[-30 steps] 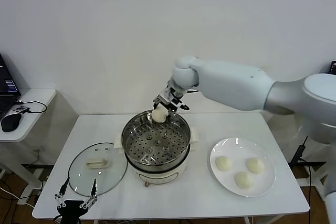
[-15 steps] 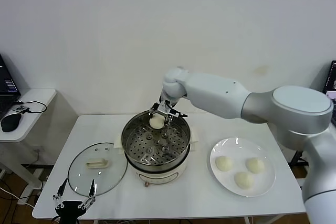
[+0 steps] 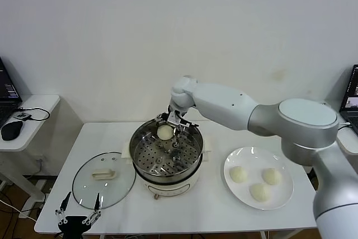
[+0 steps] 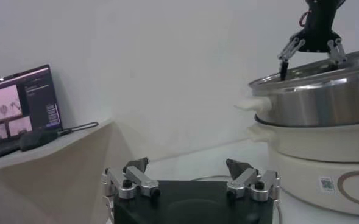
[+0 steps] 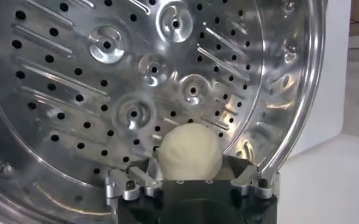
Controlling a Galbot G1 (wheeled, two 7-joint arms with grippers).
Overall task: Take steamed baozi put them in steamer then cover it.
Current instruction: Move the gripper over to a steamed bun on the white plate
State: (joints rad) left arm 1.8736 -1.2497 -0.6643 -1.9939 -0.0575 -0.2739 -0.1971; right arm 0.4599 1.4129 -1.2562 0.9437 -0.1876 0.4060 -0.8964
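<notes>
Right gripper (image 3: 171,125) spread open over steamer (image 3: 166,158), baozi (image 3: 165,132) on perforated tray between its fingers, left gripper (image 3: 78,210) open, idle by cover (image 3: 104,179)

Four steamed baozi in all — one (image 3: 165,132) on the perforated tray inside the steamer (image 3: 166,178), three on the white plate (image 3: 285,194): (image 3: 239,174), (image 3: 272,176), (image 3: 259,192). One steamer, one glass cover (image 3: 104,179), one plate, one white bench (image 3: 218,208). On the side desk (image 3: 39,103) — one dark object, apparently a mouse (image 3: 11,130), and one laptop (image 3: 6,91).
</notes>
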